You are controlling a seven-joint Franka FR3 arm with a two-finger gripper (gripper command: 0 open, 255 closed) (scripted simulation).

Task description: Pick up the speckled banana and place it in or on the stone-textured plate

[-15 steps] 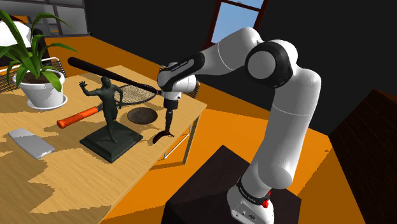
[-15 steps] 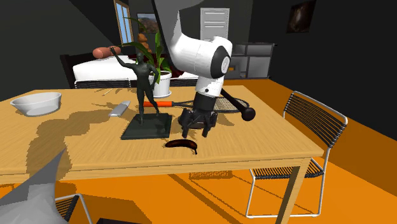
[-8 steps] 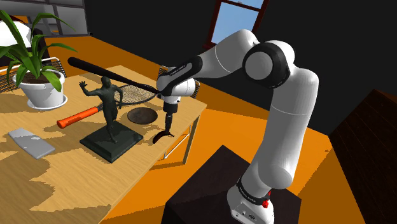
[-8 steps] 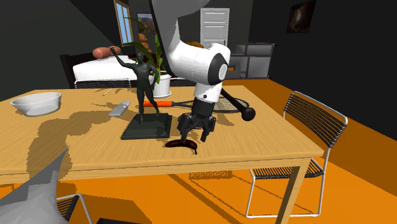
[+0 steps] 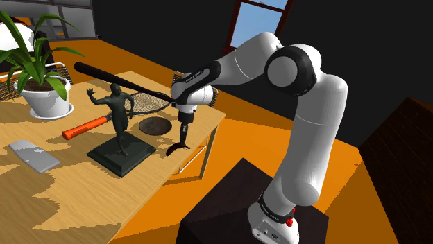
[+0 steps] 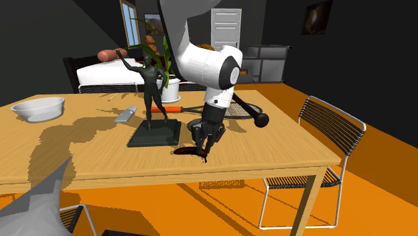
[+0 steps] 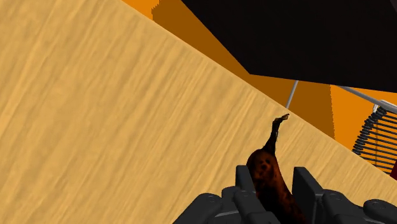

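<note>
A dark brown speckled banana (image 5: 176, 148) lies on the wooden table near its edge, also seen from the far side as the banana (image 6: 189, 152). My gripper (image 5: 183, 141) points straight down onto it. In the wrist view the two black fingers of the gripper (image 7: 273, 173) clasp the banana (image 7: 268, 167) from both sides, with its stem sticking out ahead. The banana still rests on the tabletop. The dark round stone-textured plate (image 5: 155, 125) lies flat on the table just beyond the gripper, toward the shoulder view's left.
A dark figure statue (image 5: 120, 132) on a square base stands close beside the gripper. Behind lie an orange-handled racket (image 5: 87, 127) and a black bat (image 5: 104, 75). A potted plant (image 5: 43, 90), a white bowl (image 6: 38, 108) and a chair (image 6: 329, 127) stand farther off.
The gripper came down over the banana, and its fingers, open half a second ago, have closed onto it. The banana has not moved.
</note>
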